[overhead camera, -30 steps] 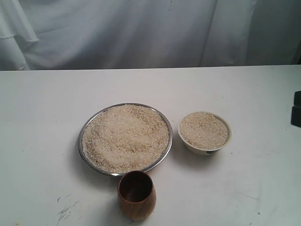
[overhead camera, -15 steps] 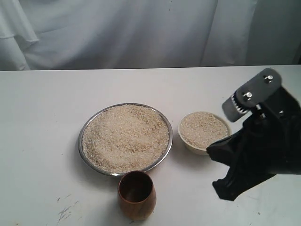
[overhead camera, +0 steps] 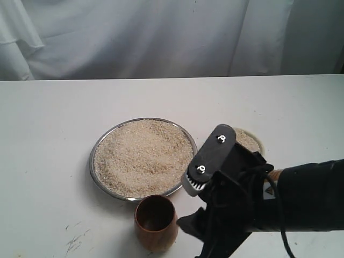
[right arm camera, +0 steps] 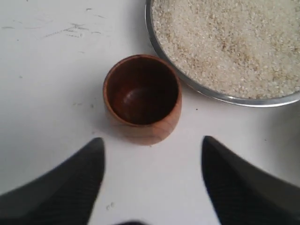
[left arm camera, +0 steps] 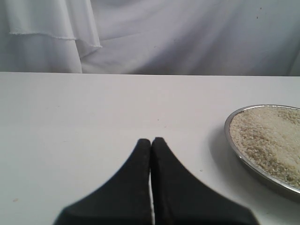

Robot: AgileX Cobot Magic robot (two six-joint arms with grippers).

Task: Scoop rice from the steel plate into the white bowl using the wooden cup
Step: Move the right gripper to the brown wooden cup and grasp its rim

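Note:
The wooden cup (overhead camera: 156, 223) (right arm camera: 142, 97) stands upright and empty on the table, just in front of the steel plate (overhead camera: 92, 161) (right arm camera: 225, 97). The plate is heaped with rice (overhead camera: 142, 156) (right arm camera: 225, 42). My right gripper (right arm camera: 152, 147) is open, its fingers spread about halfway and a short way from the cup, touching nothing. The right arm (overhead camera: 242, 199) covers most of the white bowl (overhead camera: 252, 141); only its far rim and some rice show. My left gripper (left arm camera: 151, 139) is shut and empty, off to the side of the plate (left arm camera: 230, 137).
Dark scuff marks (overhead camera: 75, 242) (right arm camera: 70, 29) lie on the white table beside the cup. A white cloth backdrop (overhead camera: 161, 37) hangs behind the table's far edge.
My right arm has swept in from the right, across the white bowl, to the cup. Its jaws have opened. Cup, plate and bowl have not moved.

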